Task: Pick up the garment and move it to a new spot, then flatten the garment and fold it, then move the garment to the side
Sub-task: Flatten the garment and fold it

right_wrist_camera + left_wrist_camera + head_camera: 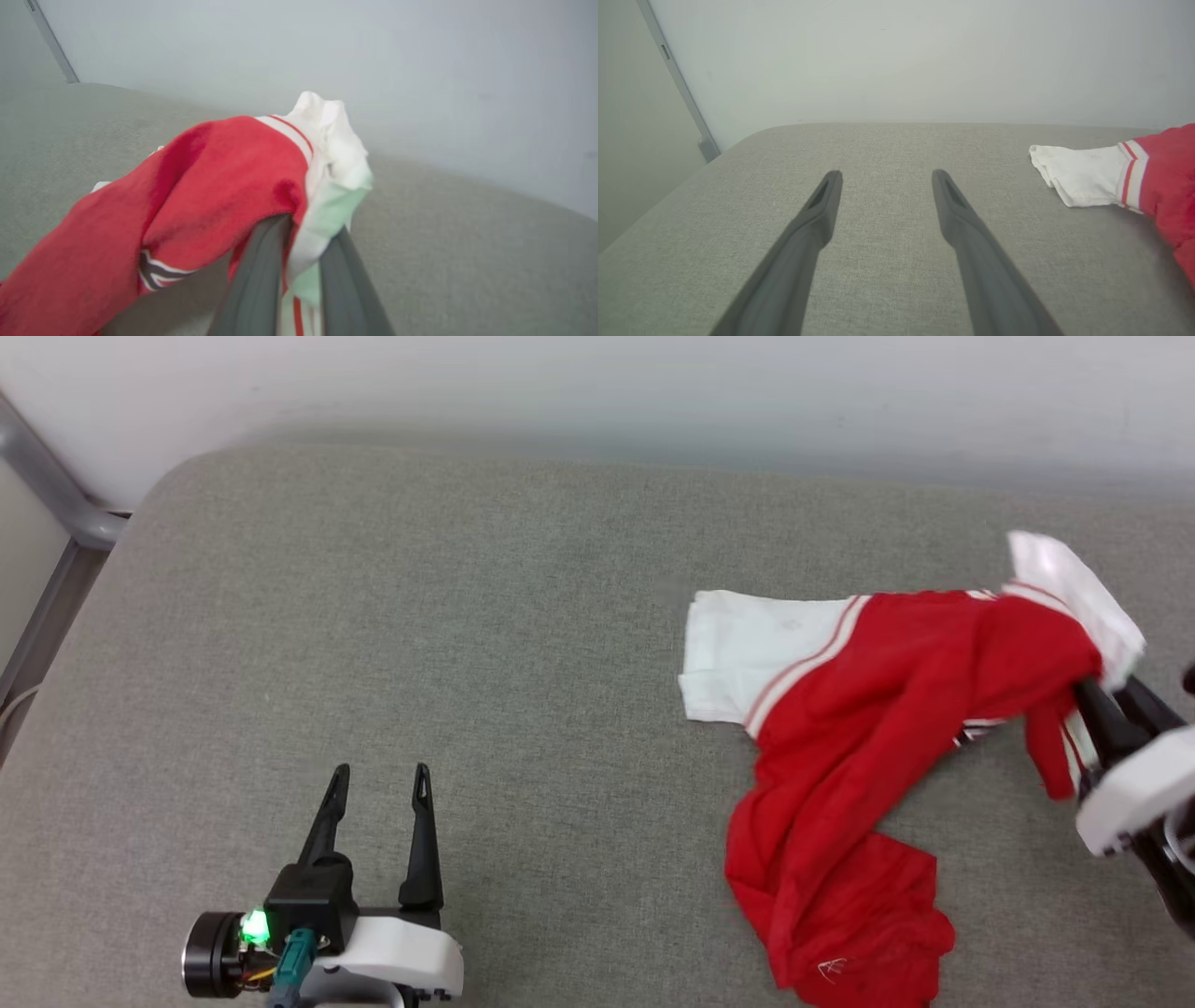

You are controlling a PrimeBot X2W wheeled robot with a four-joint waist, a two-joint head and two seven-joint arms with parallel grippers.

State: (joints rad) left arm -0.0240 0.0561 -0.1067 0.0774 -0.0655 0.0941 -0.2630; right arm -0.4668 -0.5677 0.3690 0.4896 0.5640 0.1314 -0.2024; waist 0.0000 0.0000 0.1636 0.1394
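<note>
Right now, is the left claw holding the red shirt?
No, the left gripper stands open over the bare cushion, apart from the garment.

Soft matt cloth garment (868, 709); coarse-woven matt grey fabric surface (467, 616).

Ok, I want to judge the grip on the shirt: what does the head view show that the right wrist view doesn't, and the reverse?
Head view adds: the left hand, open, well apart from the garment, whose red body trails crumpled across the grey cushion.
Right wrist view adds: up close, bunched red and white cloth pinched between the fingers of the right hand.
Both: the garment, the right hand shut on its sleeve end, the grey cushion, the pale wall.
</note>
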